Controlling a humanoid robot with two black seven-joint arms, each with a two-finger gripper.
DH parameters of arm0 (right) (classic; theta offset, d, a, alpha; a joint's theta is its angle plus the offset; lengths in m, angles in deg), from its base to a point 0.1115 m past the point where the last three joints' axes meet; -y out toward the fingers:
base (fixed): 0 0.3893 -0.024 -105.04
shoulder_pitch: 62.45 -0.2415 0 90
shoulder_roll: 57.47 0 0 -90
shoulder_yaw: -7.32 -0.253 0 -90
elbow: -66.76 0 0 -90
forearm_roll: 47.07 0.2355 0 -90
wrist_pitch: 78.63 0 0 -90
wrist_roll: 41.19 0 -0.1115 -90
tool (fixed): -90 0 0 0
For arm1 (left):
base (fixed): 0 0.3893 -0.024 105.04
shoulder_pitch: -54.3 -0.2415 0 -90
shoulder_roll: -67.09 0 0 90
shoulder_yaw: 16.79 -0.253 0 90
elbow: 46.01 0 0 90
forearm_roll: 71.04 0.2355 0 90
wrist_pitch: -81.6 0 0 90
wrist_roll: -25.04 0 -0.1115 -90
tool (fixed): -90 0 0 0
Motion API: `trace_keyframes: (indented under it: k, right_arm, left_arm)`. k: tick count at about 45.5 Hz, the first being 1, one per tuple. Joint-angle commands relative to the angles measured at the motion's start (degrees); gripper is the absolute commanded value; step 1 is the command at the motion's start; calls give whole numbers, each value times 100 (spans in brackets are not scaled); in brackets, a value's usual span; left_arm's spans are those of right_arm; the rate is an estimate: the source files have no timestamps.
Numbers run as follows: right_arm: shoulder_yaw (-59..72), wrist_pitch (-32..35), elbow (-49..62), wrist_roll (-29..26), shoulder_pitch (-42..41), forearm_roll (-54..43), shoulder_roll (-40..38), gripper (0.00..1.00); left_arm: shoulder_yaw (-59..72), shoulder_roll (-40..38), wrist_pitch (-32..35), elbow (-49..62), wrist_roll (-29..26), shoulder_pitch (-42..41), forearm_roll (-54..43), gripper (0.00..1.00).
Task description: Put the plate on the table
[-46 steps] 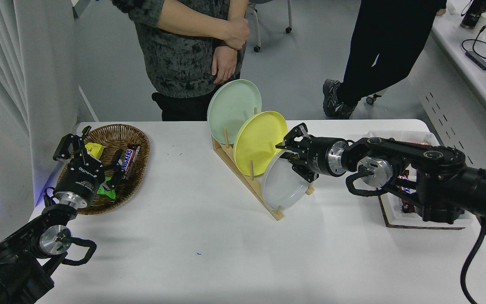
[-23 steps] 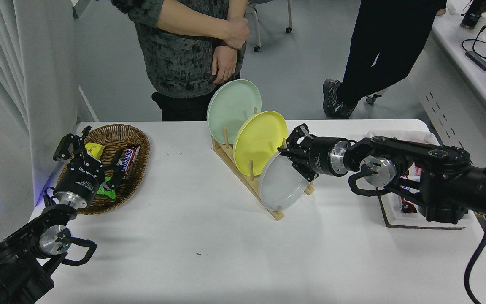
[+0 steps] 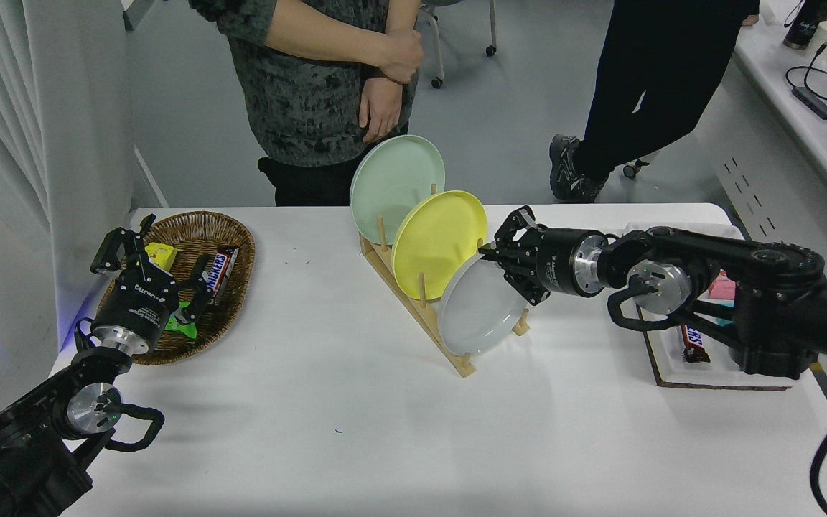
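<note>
The light-grey plate (image 3: 477,310) stands tilted in the front slot of a wooden rack (image 3: 424,327) on the white table (image 3: 356,416). My right gripper (image 3: 501,263) comes in from the right and is shut on the plate's upper right rim. The plate's lower edge still sits in the rack. My left gripper (image 3: 149,260) is parked at the lower left over a wicker basket, with its fingers spread.
A yellow plate (image 3: 436,243) and a pale green plate (image 3: 395,185) stand behind in the rack. The wicker basket (image 3: 237,240) holds snacks. A white tray with a cork edge (image 3: 715,379) lies under my right arm. Two people stand at the far side.
My right gripper's fingers closed on the grey plate's rim and the arm drew back a little to the right. The rack and plates shifted slightly left.
</note>
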Motion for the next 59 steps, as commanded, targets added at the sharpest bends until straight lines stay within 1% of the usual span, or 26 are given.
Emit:
trace_keyframes:
  k: [1,14,19,25,30,37,40,42,45,50,54,59]
  right_arm:
    - [45,17,-397,-5,-287,131,-482,0]
    - [-16,96,-547,3,-621,139,-790,0]
    - [-104,79,-529,12,-718,367,-904,0]
    - [-166,-9,-450,12,-753,447,-904,0]
    - [-174,-159,-222,12,-832,693,-860,0]
    - [-140,-352,-125,12,-946,711,-843,0]
    - [-26,-405,-116,12,-1104,807,-843,0]
    - [202,-501,-116,12,-1306,1009,-843,0]
    - [1272,-554,-125,21,-1955,1806,-834,0]
    - [1934,-581,-142,30,-2396,2520,-825,0]
    - [2609,-817,-195,21,-2800,3135,-816,0]
    - [3551,-879,-292,21,-3108,4163,-588,0]
  left_arm:
    - [0,4,0,0,4,0,2,98]
    - [0,4,0,0,4,0,2,98]
    - [0,4,0,0,4,0,2,98]
    - [0,4,0,0,4,0,2,98]
    - [0,4,0,0,-5,0,2,98]
    - [0,4,0,0,4,0,2,98]
    - [0,-5,0,0,4,0,2,98]
    - [0,4,0,0,4,0,2,98]
    - [0,4,0,0,-5,0,2,98]
    - [0,-5,0,0,-5,0,2,98]
    - [0,4,0,0,4,0,2,98]
    - [0,4,0,0,4,0,2,98]
